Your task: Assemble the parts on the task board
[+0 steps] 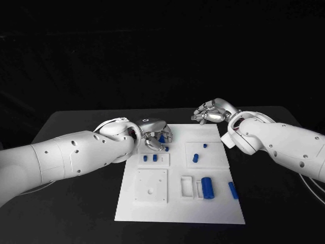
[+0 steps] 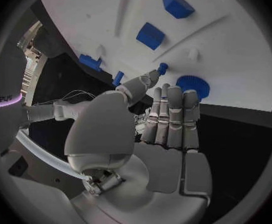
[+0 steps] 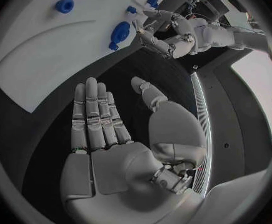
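Small blue parts (image 1: 206,187) lie scattered across the white task board (image 1: 179,212), several near its far left corner. They look light, rigid and smooth, best pinched across their sides. The left hand (image 1: 157,131) hovers over that corner, partly open near a small blue peg (image 2: 163,67). The right hand (image 1: 215,111), fingers apart, holds nothing beyond the far edge.

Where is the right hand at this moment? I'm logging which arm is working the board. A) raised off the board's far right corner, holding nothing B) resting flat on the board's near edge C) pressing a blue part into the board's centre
A: the right hand is up beyond the far right corner of the task board, and the right wrist view shows it with an empty palm.
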Tool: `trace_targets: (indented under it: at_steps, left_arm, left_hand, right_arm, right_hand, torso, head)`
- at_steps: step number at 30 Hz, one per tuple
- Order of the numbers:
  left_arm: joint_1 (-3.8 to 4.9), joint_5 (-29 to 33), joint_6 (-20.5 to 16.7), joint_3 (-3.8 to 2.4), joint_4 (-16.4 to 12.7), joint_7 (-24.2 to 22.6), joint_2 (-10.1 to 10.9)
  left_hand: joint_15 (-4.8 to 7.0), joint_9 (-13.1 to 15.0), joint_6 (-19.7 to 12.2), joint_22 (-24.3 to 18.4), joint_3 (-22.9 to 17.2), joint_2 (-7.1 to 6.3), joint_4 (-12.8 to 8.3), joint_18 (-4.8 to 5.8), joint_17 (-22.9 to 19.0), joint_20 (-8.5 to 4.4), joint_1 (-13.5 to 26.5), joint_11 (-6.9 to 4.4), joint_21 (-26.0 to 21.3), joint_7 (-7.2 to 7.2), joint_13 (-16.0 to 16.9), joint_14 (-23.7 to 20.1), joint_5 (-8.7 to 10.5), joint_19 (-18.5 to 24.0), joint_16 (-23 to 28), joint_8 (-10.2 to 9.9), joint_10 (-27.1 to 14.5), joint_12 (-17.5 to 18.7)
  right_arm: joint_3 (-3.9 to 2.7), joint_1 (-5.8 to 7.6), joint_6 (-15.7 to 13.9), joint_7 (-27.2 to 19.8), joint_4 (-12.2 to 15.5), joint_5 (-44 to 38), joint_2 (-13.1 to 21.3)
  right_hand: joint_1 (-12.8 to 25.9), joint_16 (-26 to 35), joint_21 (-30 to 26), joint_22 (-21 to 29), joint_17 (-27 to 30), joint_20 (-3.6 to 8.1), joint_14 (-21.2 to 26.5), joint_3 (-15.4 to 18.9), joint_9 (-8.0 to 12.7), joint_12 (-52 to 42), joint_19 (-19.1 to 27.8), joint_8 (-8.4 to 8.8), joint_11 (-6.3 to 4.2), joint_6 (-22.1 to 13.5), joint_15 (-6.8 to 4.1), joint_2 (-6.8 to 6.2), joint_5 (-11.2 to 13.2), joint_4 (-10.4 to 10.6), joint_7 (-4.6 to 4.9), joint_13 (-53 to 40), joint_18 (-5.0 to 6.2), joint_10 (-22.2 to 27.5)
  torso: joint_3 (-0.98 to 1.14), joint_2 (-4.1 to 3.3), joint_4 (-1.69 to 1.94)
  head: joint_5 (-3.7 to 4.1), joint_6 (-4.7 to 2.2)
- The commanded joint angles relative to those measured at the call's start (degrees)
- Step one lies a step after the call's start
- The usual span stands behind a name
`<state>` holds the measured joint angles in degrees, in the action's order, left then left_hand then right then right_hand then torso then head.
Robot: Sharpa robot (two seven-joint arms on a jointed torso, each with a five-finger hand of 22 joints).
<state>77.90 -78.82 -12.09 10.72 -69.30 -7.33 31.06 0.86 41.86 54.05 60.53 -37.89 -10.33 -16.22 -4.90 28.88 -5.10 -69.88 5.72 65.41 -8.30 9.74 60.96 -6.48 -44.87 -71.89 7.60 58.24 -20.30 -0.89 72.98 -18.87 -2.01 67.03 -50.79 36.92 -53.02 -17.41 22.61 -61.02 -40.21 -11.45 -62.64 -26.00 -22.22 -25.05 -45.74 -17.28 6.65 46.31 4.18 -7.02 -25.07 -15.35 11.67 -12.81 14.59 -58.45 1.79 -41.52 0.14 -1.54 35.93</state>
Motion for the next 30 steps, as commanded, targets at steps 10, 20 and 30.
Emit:
trace_targets:
  at_steps: [10,20,30]
  left_arm:
    - [-0.51,-2.6,1.8,0.0,1.4,1.0,-1.0]
    - [-1.6,-3.9,2.1,0.0,2.7,2.0,-1.9]
    - [-1.92,-3.9,2.9,-0.01,3.0,2.1,-2.6]
  left_hand:
    - [-0.5,-0.4,0.4,0.1,0.2,0.0,0.4,-1.65,0.0,-0.94,0.1,0.39,0.0,0.05,-0.4,0.1,-0.1,-0.4,-0.1,0.0,0.1,0.7]
    - [-0.46,-0.7,1.1,0.2,0.1,0.91,0.5,-1.84,0.1,-0.93,0.3,0.34,0.2,0.34,-0.7,0.3,-0.24,-0.6,-0.4,0.4,0.6,1.1]
    - [-0.36,-1.2,1.1,0.3,0.1,1.35,0.5,-1.95,0.1,-0.96,0.5,0.22,0.4,0.3,-0.8,0.5,-0.6,-0.8,-0.7,0.3,1.2,1.3]
  right_arm:
    - [-0.02,-0.01,0.6,-0.6,0.3,-0.1,0.0]
    - [-0.02,-0.01,0.6,-0.6,0.7,-0.1,0.0]
    - [-0.03,-0.01,0.6,-0.6,0.8,-0.1,0.1]
  right_hand:
    - [0.5,0.2,-0.4,-0.1,-0.1,0.05,0.0,0.2,0.1,-0.3,0.5,-0.27,-0.01,-0.3,0.15,0.06,-0.3,-0.2,0.11,0.1,0.41,0.4]
    - [0.5,0.2,-0.4,-0.1,-0.1,0.05,0.0,0.3,0.1,-0.3,0.5,-0.28,-0.01,-0.3,0.15,0.06,-0.3,-0.2,0.11,0.1,0.41,0.4]
    - [0.5,0.2,-0.4,-0.1,-0.1,0.05,0.0,0.3,0.1,-0.3,0.5,-0.29,-0.01,-0.3,0.15,0.07,-0.3,-0.2,0.11,0.1,0.41,0.4]
  torso:
    - [-0.08,0.03,0.05]
    - [-0.04,0.07,0.06]
    - [0.01,0.1,0.03]
  head:
    - [0.2,0.21]
    - [0.16,0.39]
    - [0.18,0.48]
